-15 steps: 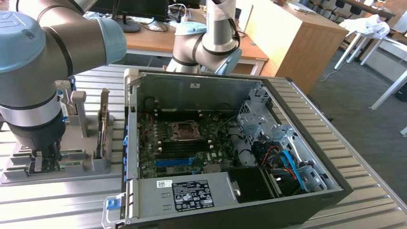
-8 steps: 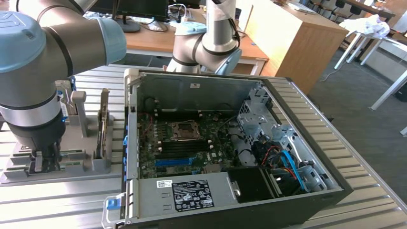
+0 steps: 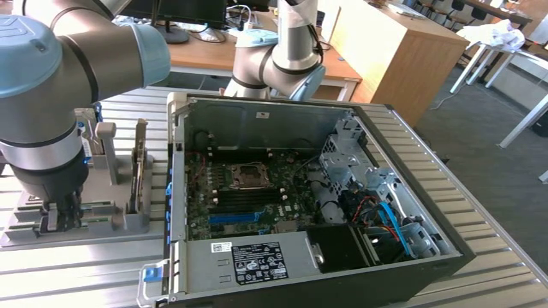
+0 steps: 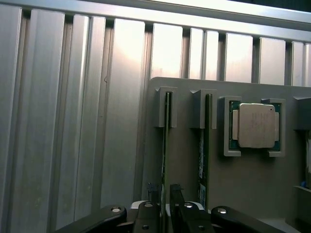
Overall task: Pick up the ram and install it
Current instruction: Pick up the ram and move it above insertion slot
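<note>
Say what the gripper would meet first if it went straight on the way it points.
Probably the grey holder's floor, as the ram, standing on edge in the holder, is already between the gripper's fingers. Depth is unclear, so the gap to the floor cannot be judged.

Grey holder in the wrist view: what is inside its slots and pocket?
A ram stick stands edge-on in one narrow slot, a second stick in the next; a square silver processor lies in the pocket. The tool covers the first stick's near end.
</note>
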You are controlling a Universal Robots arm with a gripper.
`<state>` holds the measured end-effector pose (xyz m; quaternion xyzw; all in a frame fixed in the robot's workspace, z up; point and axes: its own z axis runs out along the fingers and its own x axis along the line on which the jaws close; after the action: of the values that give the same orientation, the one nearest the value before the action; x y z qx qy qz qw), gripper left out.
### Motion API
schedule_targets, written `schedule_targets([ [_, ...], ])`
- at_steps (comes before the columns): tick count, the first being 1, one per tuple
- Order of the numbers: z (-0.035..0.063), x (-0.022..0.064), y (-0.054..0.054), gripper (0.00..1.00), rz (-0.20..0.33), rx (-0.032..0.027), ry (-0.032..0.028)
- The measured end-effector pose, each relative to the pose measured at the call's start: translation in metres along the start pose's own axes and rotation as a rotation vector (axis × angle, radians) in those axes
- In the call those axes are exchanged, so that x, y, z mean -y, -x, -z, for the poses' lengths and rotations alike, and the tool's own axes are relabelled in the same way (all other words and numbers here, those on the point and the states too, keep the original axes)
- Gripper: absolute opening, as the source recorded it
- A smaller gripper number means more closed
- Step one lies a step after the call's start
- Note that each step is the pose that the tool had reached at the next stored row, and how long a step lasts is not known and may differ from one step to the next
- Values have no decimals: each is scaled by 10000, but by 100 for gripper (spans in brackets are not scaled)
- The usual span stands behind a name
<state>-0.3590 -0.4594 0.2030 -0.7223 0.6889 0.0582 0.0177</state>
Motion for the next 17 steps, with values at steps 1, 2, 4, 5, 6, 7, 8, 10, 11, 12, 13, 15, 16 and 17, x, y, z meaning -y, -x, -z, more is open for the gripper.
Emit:
schedule_targets([
  [1,-1,0,6,23,0,-2,0],
  [2,-2,1,10,23,0,-2,0],
  [4,-4,2,19,23,0,-1,-1],
  [5,-5,2,22,23,1,-1,-1],
  [6,-6,2,21,23,1,-7,1],
  [7,-7,3,22,23,0,-18,1],
  [8,-9,2,22,23,-1,-24,3],
  [10,-12,2,22,23,-1,-25,1],
  [11,-12,2,22,23,-1,-24,1],
  [12,-12,2,22,23,-1,-24,2],
  [13,-13,2,22,23,-1,-24,1],
  [15,-13,2,22,23,-1,-24,1],
  [16,-13,2,22,23,-1,-24,0],
  [17,-13,2,22,23,-1,-24,1],
])
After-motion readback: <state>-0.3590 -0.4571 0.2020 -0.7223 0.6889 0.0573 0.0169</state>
